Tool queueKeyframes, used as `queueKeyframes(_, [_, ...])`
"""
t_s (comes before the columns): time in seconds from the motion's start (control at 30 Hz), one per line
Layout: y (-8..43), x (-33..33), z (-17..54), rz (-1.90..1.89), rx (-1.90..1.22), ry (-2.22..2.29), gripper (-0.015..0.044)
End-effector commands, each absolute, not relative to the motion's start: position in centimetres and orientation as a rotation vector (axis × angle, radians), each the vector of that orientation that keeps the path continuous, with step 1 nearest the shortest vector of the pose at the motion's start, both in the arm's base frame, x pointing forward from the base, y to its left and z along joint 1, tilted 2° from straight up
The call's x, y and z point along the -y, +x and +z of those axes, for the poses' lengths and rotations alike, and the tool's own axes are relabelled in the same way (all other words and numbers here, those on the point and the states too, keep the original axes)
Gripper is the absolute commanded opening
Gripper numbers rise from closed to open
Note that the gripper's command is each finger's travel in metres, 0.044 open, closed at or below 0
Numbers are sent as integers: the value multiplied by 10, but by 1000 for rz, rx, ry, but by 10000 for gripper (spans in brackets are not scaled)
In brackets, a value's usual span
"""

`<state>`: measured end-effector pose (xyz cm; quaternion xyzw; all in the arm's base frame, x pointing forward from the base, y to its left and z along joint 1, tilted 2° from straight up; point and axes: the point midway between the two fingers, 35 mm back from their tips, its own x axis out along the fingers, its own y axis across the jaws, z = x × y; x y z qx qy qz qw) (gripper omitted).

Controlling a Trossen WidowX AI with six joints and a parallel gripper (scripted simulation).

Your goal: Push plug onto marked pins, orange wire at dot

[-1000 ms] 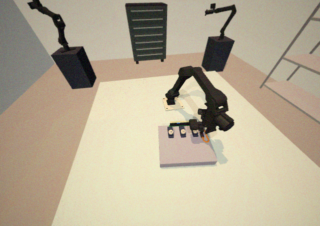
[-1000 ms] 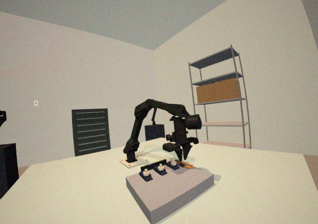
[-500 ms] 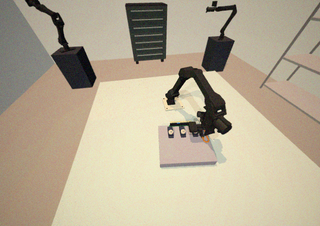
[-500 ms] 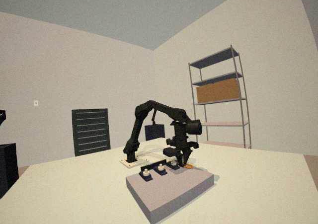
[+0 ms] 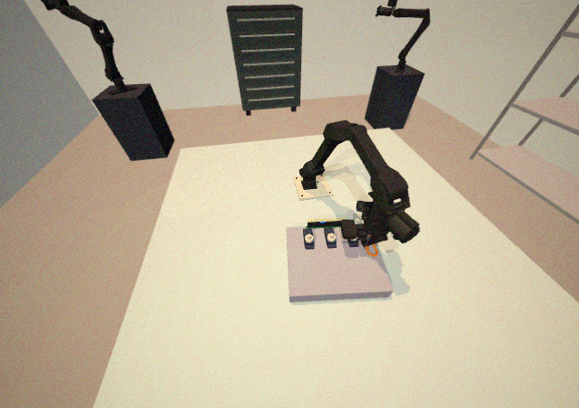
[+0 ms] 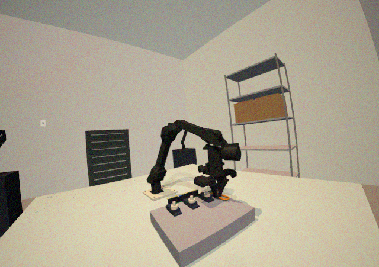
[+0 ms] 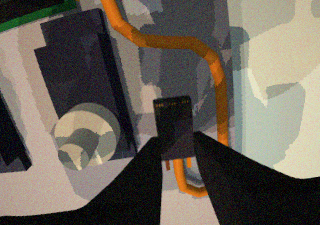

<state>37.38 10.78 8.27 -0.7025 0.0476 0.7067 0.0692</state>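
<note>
The dark flat plug [image 7: 174, 120] is between the fingertips of my gripper [image 7: 176, 141] [image 6: 218, 197], which is shut on it. In the wrist view its end with the holes points up the picture and its wires leave at the bottom. The orange lead [image 7: 170, 42] [image 5: 373, 255] [image 6: 225, 199] loops beside the plug. The gripper is low over the right part of the pinkish-grey block [image 5: 336, 275] [image 6: 202, 227], beside the nearest dark servo [image 7: 75, 60]. The row of yellow pins [image 5: 320, 220] runs along the block's edge on the arm-base side, with a small blue mark; the dot cannot be made out.
Two more servos with pale round horns [image 5: 308, 238] [image 5: 331, 237] stand on the block. A black strip on a green board [image 7: 37, 15] runs behind the servos, close to the gripper. The arm's pale base plate [image 5: 304, 194] [image 6: 153, 196] lies beyond the pins.
</note>
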Motion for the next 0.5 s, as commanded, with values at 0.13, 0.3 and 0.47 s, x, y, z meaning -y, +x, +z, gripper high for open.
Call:
queueKeyframes(0.13, [376, -108, 115, 2121, -133, -2121, 0])
queueKeyframes(0.3, [375, -107, 135, 2121, -133, -2121, 0])
queueKeyframes(0.47, [373, -105, 137, 2104, -169, -2102, 0])
